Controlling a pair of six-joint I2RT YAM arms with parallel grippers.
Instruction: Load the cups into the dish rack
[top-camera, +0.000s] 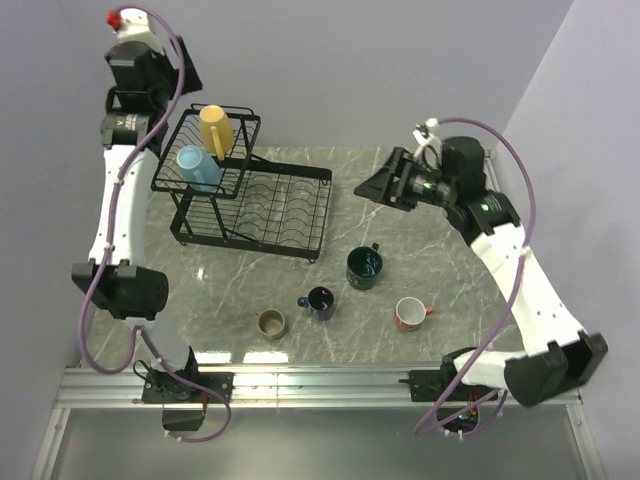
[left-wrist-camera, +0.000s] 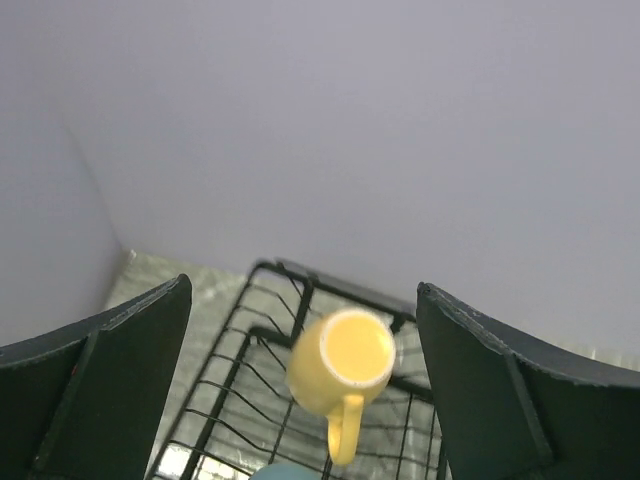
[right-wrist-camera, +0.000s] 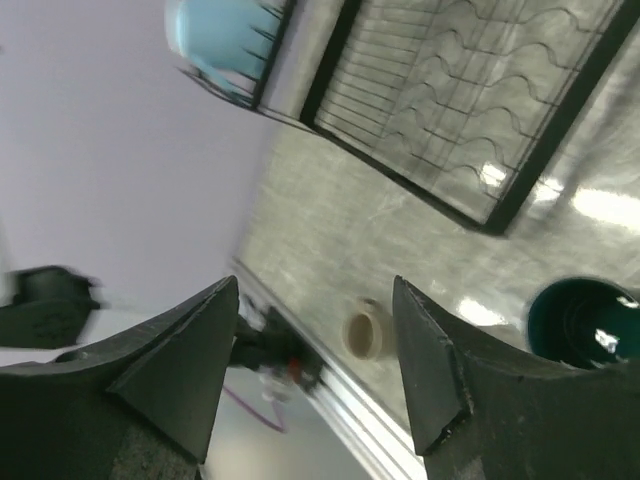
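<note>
My right gripper (right-wrist-camera: 316, 285) stands spread with nothing in it. Beyond its jaws, the small olive-brown ceramic mug (right-wrist-camera: 362, 334) and the large dark teal mug (right-wrist-camera: 580, 322) sit on the grey marbled table (top-camera: 450, 250). My left gripper (left-wrist-camera: 303, 290) gapes empty above the yellow handled mug (left-wrist-camera: 342, 365), which rests in the raised basket of the black wire dish rack (top-camera: 285, 205), beside the light blue mug (top-camera: 198, 168).

The yellow mug (top-camera: 215, 128) and light blue mug (top-camera: 197, 167) are sitting in the black wire dish rack's (top-camera: 325, 215) raised basket. The teal (top-camera: 365, 267), navy (top-camera: 321, 300), olive (top-camera: 271, 323) and salmon-red (top-camera: 408, 314) mugs are standing upright, mouths up, just in front of the rack.
</note>
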